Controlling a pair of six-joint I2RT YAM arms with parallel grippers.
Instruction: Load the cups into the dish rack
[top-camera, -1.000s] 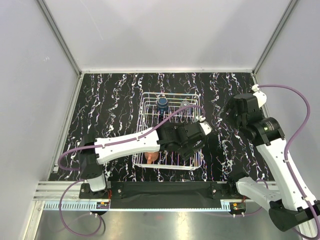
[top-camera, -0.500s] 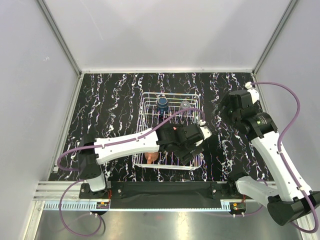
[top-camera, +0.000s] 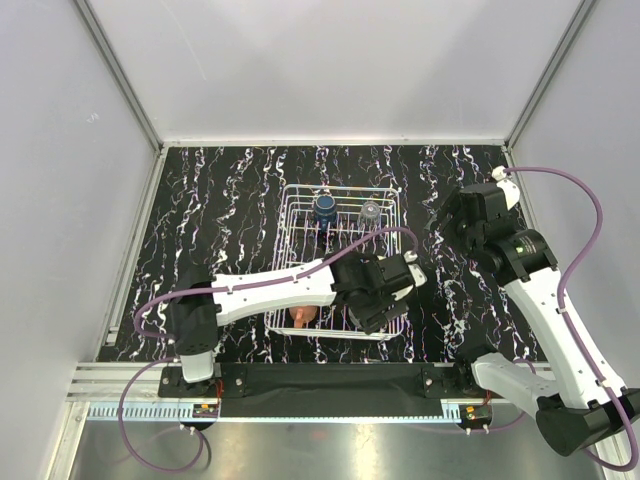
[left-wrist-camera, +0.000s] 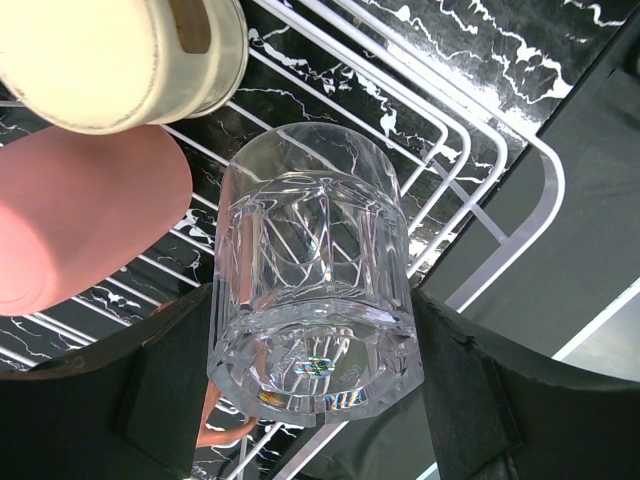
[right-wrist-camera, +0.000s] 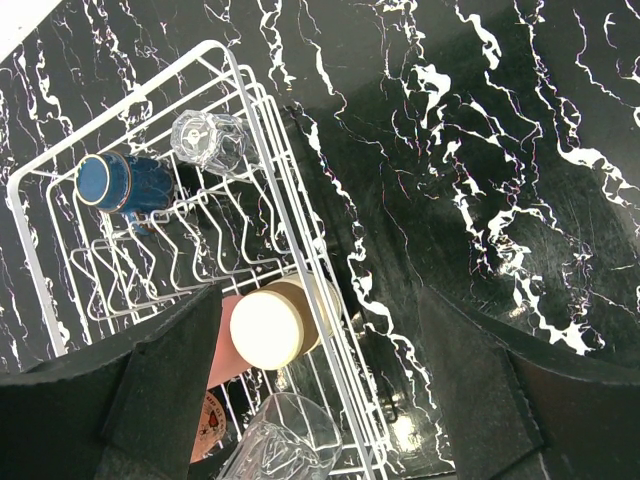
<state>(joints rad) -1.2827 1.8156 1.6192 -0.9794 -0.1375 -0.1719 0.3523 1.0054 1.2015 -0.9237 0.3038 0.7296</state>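
Nearly done, by my count. Five of six cups sit inside the dish rack (top-camera: 392, 196): the dark blue cup (top-camera: 325, 208) and one clear glass (top-camera: 371, 211) at the far end, and the cream cup (left-wrist-camera: 120, 55), pink tumbler (left-wrist-camera: 80, 225) and orange mug (top-camera: 303, 318) toward the near end. No cup shows on the bare worktop (top-camera: 230, 200).

The sixth cup, a second glass (left-wrist-camera: 310, 230), is clamped in the left pincer (left-wrist-camera: 312, 305), a dark finger pressing each side of its base. It hangs over the near right corner of the rack, just beside the pink tumbler and the cream cup. Its thick base faces the wrist camera and its mouth points away toward the wires, so it looks set to go in mouth-first. I cannot tell whether the rim already touches the wires.

Left to do, as I judge it: seat this glass and let go.

The held glass is colourless and faceted, with a heavy bottom and a small shiny sticker on the base.

The right pincer (right-wrist-camera: 325, 330) hangs above the worktop on the right side of the rack, spread wide and holding nothing.
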